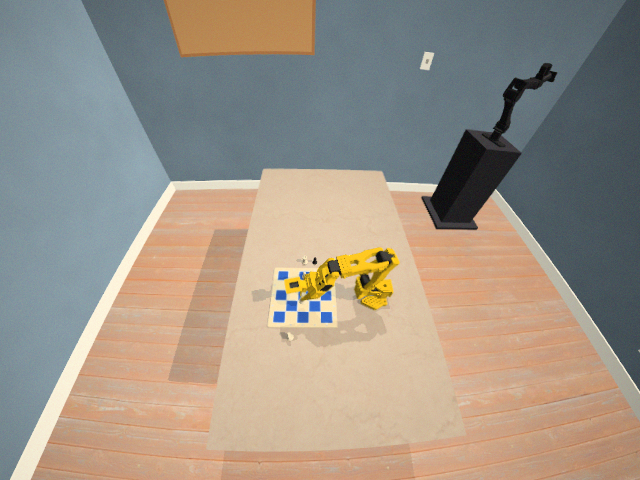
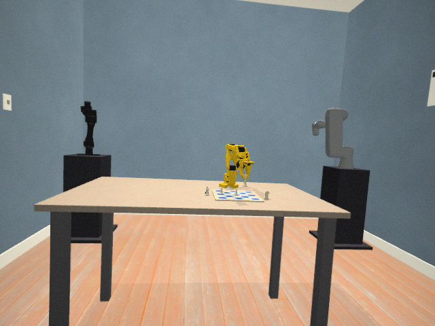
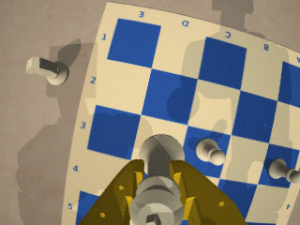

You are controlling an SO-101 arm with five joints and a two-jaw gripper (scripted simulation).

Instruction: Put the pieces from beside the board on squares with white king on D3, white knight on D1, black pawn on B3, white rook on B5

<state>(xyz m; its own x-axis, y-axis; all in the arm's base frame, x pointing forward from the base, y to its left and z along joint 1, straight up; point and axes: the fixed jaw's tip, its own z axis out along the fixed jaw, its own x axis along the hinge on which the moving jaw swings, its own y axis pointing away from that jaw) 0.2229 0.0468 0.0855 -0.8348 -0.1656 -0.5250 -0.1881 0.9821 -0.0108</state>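
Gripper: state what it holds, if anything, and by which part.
The gripper is shut on the white king, its two fingers pinching the piece's narrow stem below the crowned head, with the round base hanging free above the board.

From the wrist view, my jaws run off the bottom edge, and the white king [image 3: 157, 197] clamped between them covers the squares beneath it, so I cannot tell which square it hangs over. The board [image 3: 119, 84] is cut by the right and bottom edges. A white piece [image 3: 283, 171] at the right edge is partly cropped. In the top view, the pieces above the board's upper edge are too small to name.
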